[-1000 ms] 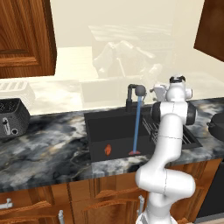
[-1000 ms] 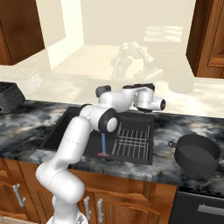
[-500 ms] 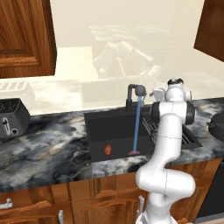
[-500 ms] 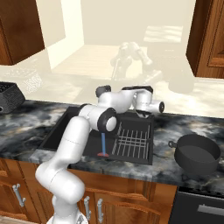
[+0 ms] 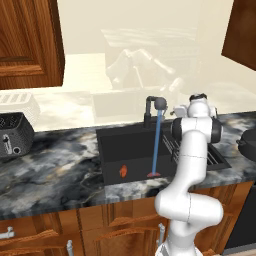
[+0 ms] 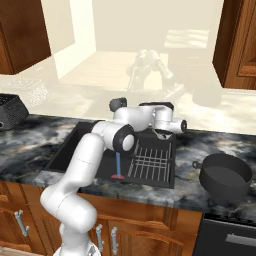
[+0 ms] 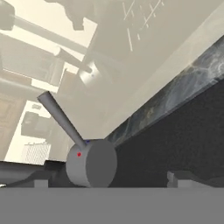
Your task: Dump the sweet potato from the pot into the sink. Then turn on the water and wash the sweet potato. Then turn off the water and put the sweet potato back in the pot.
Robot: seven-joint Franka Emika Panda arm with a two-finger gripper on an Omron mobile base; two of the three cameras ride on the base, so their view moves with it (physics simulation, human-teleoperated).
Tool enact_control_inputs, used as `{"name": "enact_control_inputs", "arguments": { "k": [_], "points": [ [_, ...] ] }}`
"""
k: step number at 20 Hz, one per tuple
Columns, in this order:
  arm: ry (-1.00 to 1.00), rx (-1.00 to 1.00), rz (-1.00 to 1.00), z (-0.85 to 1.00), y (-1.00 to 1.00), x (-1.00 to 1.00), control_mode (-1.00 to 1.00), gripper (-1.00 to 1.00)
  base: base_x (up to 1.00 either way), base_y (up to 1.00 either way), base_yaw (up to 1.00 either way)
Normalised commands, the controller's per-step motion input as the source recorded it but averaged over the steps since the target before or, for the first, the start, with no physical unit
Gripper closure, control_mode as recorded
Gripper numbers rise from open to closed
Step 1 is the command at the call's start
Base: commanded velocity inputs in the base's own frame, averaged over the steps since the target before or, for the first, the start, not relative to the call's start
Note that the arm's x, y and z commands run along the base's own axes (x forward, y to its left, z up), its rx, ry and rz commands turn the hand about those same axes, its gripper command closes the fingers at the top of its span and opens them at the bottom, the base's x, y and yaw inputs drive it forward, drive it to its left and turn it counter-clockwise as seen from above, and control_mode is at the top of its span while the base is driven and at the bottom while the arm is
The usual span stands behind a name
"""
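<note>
Water running into sink, missing sweet potato. Jaws state unclear beside faucet lever; clumsy swipe could miss shutoff.

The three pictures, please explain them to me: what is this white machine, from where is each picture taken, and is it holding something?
The white machine is a robot arm in a computer-drawn kitchen. Two pictures come from cameras behind it, one on each side. The third comes from a camera on its hand and shows the faucet handle close up. Its claw is above the sink, near the faucet; I cannot tell whether it is open or holding anything. A blue stream of water runs into the sink. The small orange sweet potato lies in the basin, left of the stream. A wire rack fills the other side. The black pot stands on the counter beside the sink. A toaster stands farther along.
</note>
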Motion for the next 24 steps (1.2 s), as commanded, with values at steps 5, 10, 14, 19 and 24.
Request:
{"name": "enact_control_inputs", "arguments": {
  "k": [5, 10, 14, 19, 24],
  "points": [
    [0.05, 0.0, 0.0, -0.13, 0.0, 0.15, -1.0, -1.0, 0.0, 0.0, 0.0],
    [0.05, 0.0, 0.0, -0.16, 0.0, 0.26, -1.0, -1.0, 0.0, 0.0, 0.0],
    [0.06, 0.0, 0.0, -0.16, 0.0, 0.29, -1.0, -1.0, 0.0, 0.0, 0.0],
    [0.08, 0.0, 0.0, -0.14, 0.0, 0.35, -1.0, -1.0, 0.0, 0.0, 0.0],
    [0.09, 0.0, 0.0, -0.1, 0.0, 0.35, -1.0, -1.0, 0.0, 0.0, 0.0]
  ]
}}
